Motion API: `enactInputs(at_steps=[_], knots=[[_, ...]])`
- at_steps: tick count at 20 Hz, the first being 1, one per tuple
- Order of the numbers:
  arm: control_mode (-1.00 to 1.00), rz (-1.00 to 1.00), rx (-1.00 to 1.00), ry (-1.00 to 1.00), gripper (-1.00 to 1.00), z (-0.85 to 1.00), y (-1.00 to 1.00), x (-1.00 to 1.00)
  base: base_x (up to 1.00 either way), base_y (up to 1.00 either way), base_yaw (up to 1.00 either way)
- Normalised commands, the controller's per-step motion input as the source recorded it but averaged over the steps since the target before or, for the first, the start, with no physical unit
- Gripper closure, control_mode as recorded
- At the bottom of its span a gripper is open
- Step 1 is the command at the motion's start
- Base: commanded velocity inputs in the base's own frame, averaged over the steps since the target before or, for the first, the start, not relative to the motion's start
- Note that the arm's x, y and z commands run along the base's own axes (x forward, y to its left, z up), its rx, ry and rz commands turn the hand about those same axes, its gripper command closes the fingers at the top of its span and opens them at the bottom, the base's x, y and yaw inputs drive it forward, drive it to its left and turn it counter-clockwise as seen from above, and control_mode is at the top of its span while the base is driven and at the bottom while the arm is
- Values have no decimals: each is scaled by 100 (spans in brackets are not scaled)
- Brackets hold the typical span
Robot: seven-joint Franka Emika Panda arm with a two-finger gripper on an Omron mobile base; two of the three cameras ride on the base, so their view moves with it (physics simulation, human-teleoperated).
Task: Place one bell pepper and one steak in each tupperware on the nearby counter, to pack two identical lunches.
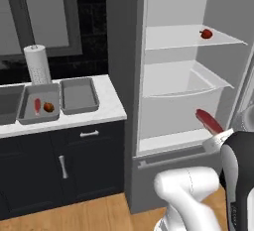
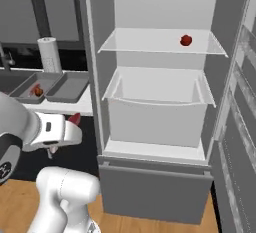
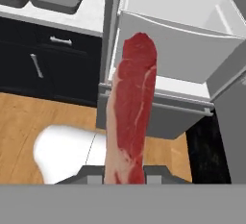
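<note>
My gripper (image 3: 124,174) is shut on a long raw steak (image 3: 132,107), which sticks out from the fingers in front of the open fridge. The same steak (image 1: 209,121) hangs before the fridge's lower shelf. A red bell pepper (image 1: 206,33) lies on the fridge's upper shelf, also the bell pepper (image 2: 186,40). On the counter (image 1: 106,103) stand two grey tupperware trays. The left tupperware (image 1: 26,115) holds a steak (image 1: 37,106) and a bell pepper (image 1: 48,107). The right tupperware (image 1: 78,96) is empty.
A paper towel roll (image 1: 37,64) stands behind the trays. A dark sink (image 1: 10,101) lies left of them. The fridge door (image 2: 242,122) stands open at the right. Black cabinets with silver handles (image 1: 63,166) sit under the counter, over a wooden floor.
</note>
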Motion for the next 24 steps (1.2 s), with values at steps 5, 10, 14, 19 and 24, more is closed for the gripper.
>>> enactInputs(at_steps=[5,10,14,19,24], knots=[[100,0,0,0,100,0,0,0,25,100,0],[100,0,0,0,100,0,0,0,91,100,0],[100,0,0,0,100,0,0,0,100,88,0],[100,0,0,0,100,0,0,0,100,23,-3],[-100,-1,-1,0,100,-9,-34,90,0,0,0]])
